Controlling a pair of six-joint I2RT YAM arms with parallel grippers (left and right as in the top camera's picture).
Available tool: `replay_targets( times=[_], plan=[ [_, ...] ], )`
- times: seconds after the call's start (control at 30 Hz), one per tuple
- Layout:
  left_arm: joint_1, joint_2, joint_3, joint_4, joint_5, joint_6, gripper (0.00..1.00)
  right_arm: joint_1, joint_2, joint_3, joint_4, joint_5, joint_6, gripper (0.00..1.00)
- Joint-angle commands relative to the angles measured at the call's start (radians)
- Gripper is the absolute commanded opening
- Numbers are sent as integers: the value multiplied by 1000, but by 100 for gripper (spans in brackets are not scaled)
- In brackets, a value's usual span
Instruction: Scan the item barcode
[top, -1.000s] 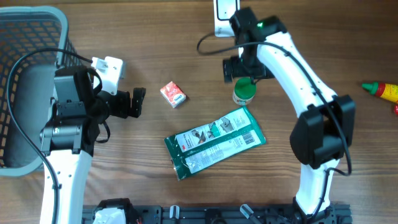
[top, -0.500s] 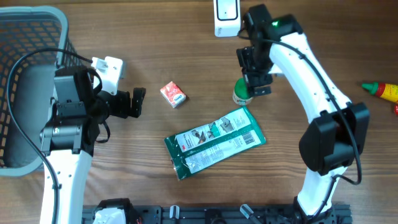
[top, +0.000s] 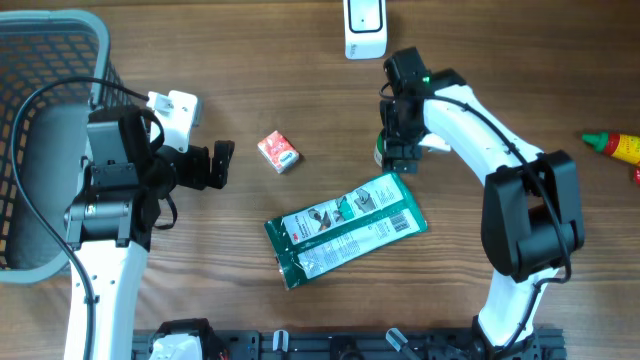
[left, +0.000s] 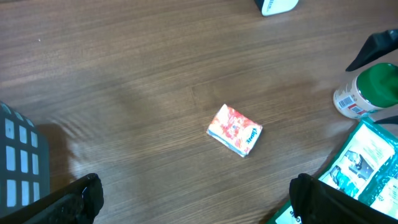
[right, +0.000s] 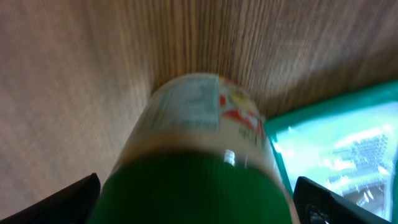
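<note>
Right gripper (top: 398, 150) stands directly over the green-capped bottle (left: 367, 90), upper centre-right of the overhead frame, fingers spread wide either side of it; contact with the bottle cannot be confirmed. The bottle is upright on the wooden table (top: 250, 70), just beside the upper right corner of the green pouch (top: 346, 228). The white scanner (top: 362, 28) sits at top centre. Left gripper (top: 222, 160), centre-left, is spread and holds nothing, near the small red-and-white box (top: 279, 152).
</note>
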Motion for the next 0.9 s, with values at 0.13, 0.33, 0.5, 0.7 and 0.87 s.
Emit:
replay_targets(
  times=[0.13, 0.33, 0.5, 0.7, 0.87],
  plan=[
    [5, 2, -6, 2, 19, -9, 100, 1, 4, -61, 56, 15, -8, 82],
    [5, 2, -6, 2, 19, -9, 100, 0, 4, -61, 66, 45, -156, 66],
    [5, 2, -6, 2, 19, -9, 100, 0, 4, -58, 113, 70, -562, 63],
    [5, 2, -6, 2, 19, -9, 100, 0, 3, 6, 135, 67, -1204, 64],
    [5, 2, -6, 2, 19, -9, 100, 0, 3, 18, 97, 73, -1552, 72]
  ],
)
